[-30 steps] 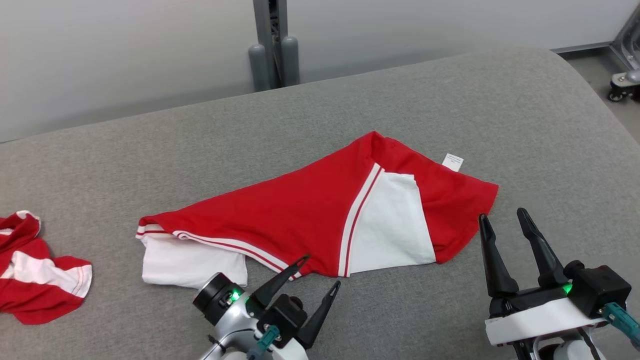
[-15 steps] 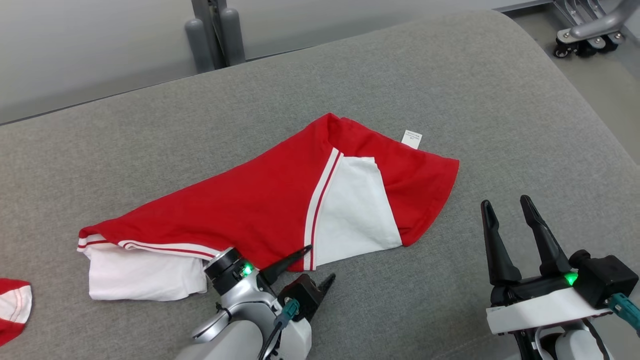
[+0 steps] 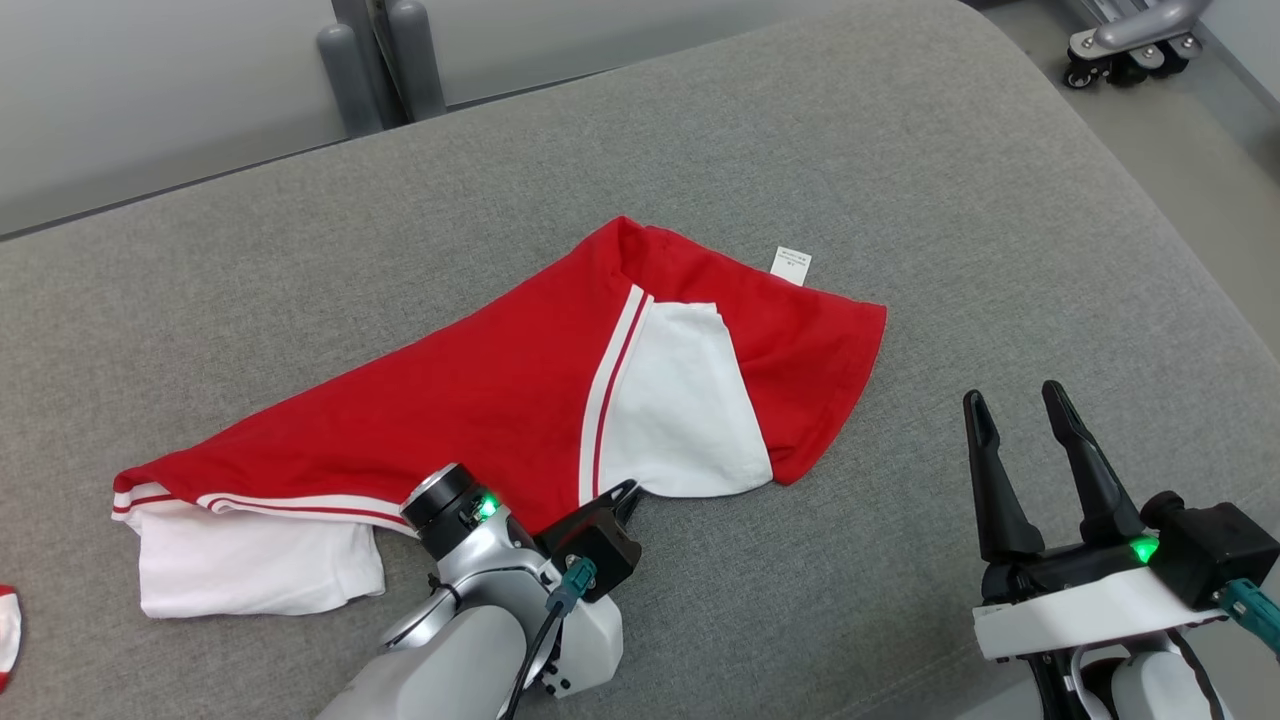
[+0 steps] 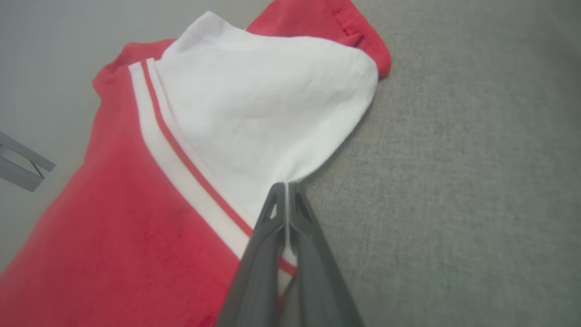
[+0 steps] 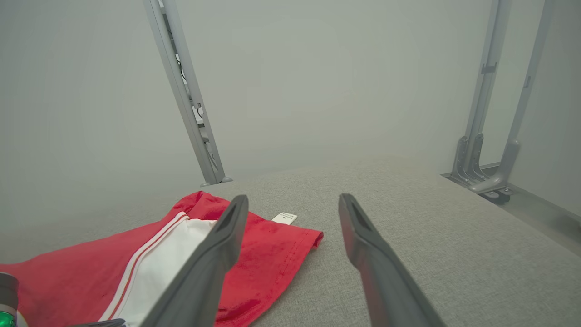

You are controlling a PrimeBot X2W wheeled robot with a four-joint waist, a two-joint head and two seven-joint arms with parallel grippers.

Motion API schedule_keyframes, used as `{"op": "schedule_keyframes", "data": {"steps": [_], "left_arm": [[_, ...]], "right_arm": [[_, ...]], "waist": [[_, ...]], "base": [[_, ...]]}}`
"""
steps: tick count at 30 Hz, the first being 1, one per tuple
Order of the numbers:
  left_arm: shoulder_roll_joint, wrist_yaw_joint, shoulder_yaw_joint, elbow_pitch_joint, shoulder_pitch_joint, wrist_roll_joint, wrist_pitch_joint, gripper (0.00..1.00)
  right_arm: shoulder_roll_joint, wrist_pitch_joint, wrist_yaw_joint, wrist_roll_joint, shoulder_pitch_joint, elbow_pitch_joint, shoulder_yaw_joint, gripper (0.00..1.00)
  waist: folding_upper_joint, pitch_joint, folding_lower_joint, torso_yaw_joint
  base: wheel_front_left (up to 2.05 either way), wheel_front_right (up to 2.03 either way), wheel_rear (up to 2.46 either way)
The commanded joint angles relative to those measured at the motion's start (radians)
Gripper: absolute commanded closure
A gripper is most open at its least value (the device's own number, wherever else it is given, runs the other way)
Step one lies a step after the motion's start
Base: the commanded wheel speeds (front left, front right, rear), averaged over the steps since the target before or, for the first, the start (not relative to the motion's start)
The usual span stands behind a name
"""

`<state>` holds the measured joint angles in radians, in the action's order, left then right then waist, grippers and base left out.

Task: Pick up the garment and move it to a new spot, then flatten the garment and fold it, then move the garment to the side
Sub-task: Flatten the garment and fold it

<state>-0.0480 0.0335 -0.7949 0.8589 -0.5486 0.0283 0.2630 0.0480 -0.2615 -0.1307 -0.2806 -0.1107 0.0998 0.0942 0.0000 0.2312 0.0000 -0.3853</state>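
The garment point(image 3: 480, 400), a red top with white panels and red-and-white striped trim, lies across the middle of the grey cloth-covered table point(image 3: 900, 150). It is loosely doubled over itself. One end reaches toward the table's left edge, where a white part sticks out from under the red. The other end points toward the rounded far right corner. A small white label point(image 3: 790, 265) pokes out of its far edge, flat on the table.

The left tool point(image 3: 625, 490) sits at the near hem of the garment, about midway along the table's near side. Its two dark fingers are pressed together on the cloth. From the left wrist view, the left tool point(image 4: 287, 186) pinches the lower edge of the white panel, just beside the striped band, with a thin sliver of white caught between the fingers. The fabric point(image 4: 254, 109) draws up slightly toward the pinch. It may be one layer or several in the grip; I can't tell from here.

The right tool point(image 3: 1012, 393) is held near the table's right edge, well apart from the garment, with its fingers spread and nothing between them. In its own wrist view the right tool point(image 5: 294, 199) points toward the far edge, with the garment's red end point(image 5: 272, 245) to one side.

A scrap of red-and-white cloth point(image 3: 5, 625) shows at the table's left edge.
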Motion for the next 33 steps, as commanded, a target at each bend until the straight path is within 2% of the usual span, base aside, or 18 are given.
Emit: {"op": "schedule_keyframes", "data": {"steps": [1,5,10,15,18,25,30,31,32,33], "left_arm": [[-0.004,-0.010,-0.003,-0.014,-0.016,-0.014,0.000,1.00],[-0.005,-0.038,0.021,-0.113,-0.005,-0.087,0.001,1.00],[-0.023,-0.051,0.117,-0.236,-0.025,-0.182,0.001,1.00],[-0.116,-0.063,0.201,-0.274,-0.087,-0.215,-0.012,1.00],[-0.162,-0.053,0.232,-0.274,-0.126,-0.227,-0.024,1.00],[-0.319,-0.056,0.331,-0.203,-0.307,-0.229,-0.026,1.00],[-0.392,-0.078,0.378,-0.134,-0.422,-0.218,-0.008,1.00],[-0.401,-0.084,0.385,-0.115,-0.434,-0.216,-0.006,0.80],[-0.406,-0.084,0.392,-0.092,-0.440,-0.225,-0.005,0.00],[-0.410,-0.081,0.398,-0.073,-0.448,-0.230,-0.003,0.00]], "right_arm": [[0.005,-0.006,0.000,0.006,0.007,-0.003,-0.005,0.00],[0.005,-0.006,0.000,0.011,0.017,0.001,-0.005,0.00],[0.005,-0.006,0.000,0.005,0.029,0.002,-0.003,0.00],[0.005,-0.006,0.000,-0.001,0.023,-0.003,0.011,0.00],[0.005,-0.006,0.000,-0.007,0.016,-0.007,0.012,0.00],[0.005,-0.006,0.000,-0.026,-0.007,-0.010,0.022,0.00],[0.005,-0.006,0.000,-0.039,-0.023,-0.010,0.028,0.00],[0.005,-0.006,0.000,-0.040,-0.026,-0.010,0.029,0.00],[0.005,-0.006,0.000,-0.041,-0.027,-0.010,0.030,0.00],[0.005,-0.006,0.000,-0.044,-0.027,-0.010,0.030,0.00]], "waist": [[0.0000,-0.007,0.0000,0.002],[0.0000,-0.034,0.0000,0.012],[0.0000,-0.052,0.0000,0.019],[0.0000,-0.046,0.0000,0.013],[0.0000,-0.036,0.0000,0.011],[0.0000,0.016,0.0000,-0.021],[0.0000,0.050,0.0000,-0.050],[0.0000,0.055,0.0000,-0.054],[0.0000,0.059,0.0000,-0.058],[0.0000,0.062,0.0000,-0.062]], "base": [[0.00,0.00,0.00],[0.00,0.00,0.00],[0.00,0.00,0.00],[0.00,0.00,0.00],[0.00,0.00,0.00],[0.00,0.00,0.00],[0.00,0.00,0.00],[0.00,0.00,0.00],[0.00,0.00,0.00],[0.00,0.00,0.00]]}}
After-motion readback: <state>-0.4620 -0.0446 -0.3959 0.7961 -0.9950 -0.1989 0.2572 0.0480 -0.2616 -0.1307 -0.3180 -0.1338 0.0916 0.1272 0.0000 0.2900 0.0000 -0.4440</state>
